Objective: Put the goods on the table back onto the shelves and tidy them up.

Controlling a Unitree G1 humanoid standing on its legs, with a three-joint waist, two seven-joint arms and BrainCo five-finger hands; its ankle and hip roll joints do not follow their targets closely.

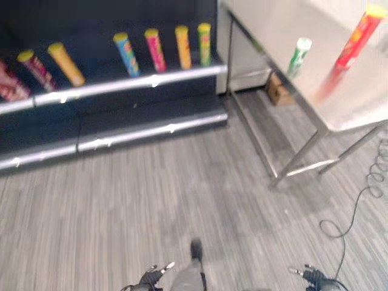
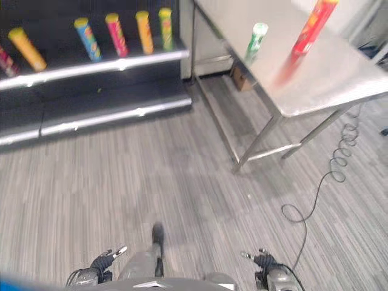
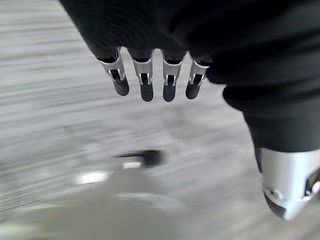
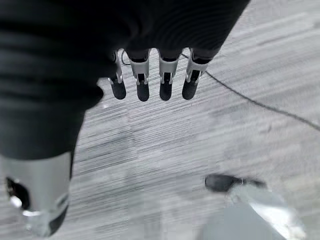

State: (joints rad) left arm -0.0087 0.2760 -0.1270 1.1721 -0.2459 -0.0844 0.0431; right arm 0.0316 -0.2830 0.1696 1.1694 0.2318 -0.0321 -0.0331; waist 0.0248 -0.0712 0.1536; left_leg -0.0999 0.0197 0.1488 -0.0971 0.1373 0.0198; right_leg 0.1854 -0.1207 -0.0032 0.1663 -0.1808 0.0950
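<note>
Two tall cans stand on the steel table point(image 1: 357, 106) at the right: a red can point(image 1: 356, 37) with a yellow lid and a smaller green can point(image 1: 298, 56) with a white lid. Several more cans, among them an orange can point(image 1: 66, 63), a blue can point(image 1: 127, 53) and a pink can point(image 1: 155, 50), stand in a row on the dark shelf point(image 1: 121, 85) at the far left. My left hand point(image 3: 146, 86) hangs over the grey floor, open, holding nothing. My right hand point(image 4: 142, 85) hangs the same way, open and holding nothing. Both hands are far from the cans.
A lower shelf board point(image 1: 145, 130) runs beneath the row of cans. The table's steel legs point(image 1: 297, 160) reach down to the striped grey floor point(image 1: 151, 200). A small cardboard box point(image 1: 277, 90) sits under the table near the shelf's end.
</note>
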